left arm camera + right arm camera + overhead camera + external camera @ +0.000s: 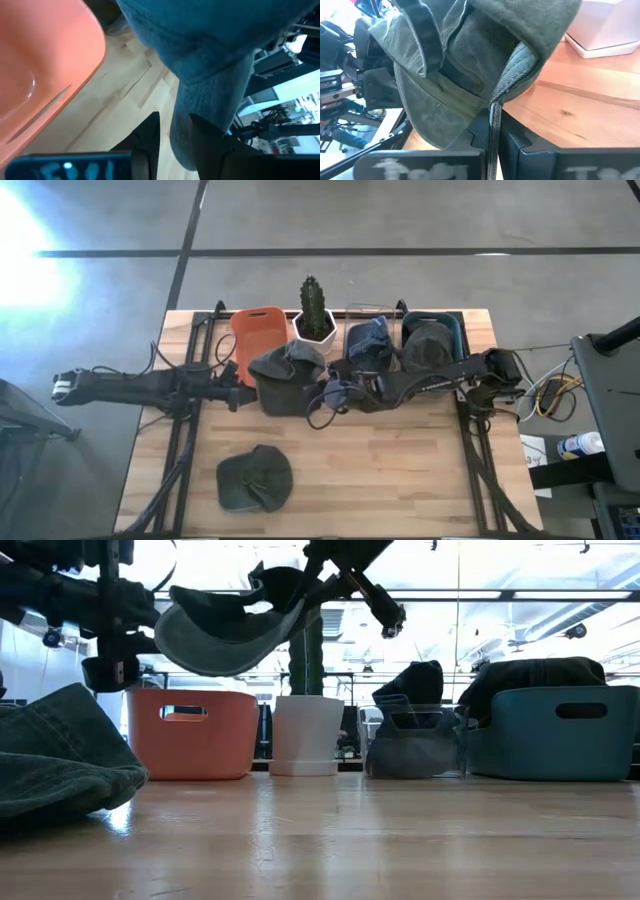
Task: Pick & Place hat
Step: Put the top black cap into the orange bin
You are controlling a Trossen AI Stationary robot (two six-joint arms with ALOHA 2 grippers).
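A dark grey-green hat (pixel 287 372) hangs above the table between both arms, in front of the orange bin (pixel 258 330); the low view shows the hat (pixel 225 630) lifted clear, crown sagging down. My left gripper (pixel 246 393) is part open at its left side and my right gripper (pixel 326 388) is shut on its right side. A second dark hat (pixel 255 478) lies flat on the table near the near edge; in the low view this second hat (pixel 60 755) is at the left. My left gripper (pixel 175 136) has its two fingers part open at the hat's fabric (pixel 181 117), coming level from the table's left. The hat is clear of the table. My right gripper (pixel 494 131) pinches the hat's stitched edge (pixel 507 82) between its fingertips, coming from the table's right; the hat bulges away beyond the fingers, lifted clear.
Along the far edge stand the orange bin, a cactus in a white pot (pixel 315 320), a clear bin with a blue hat (pixel 368 345) and a teal bin with a dark hat (pixel 430 340). Bare wood (pixel 400 470) lies at the near right.
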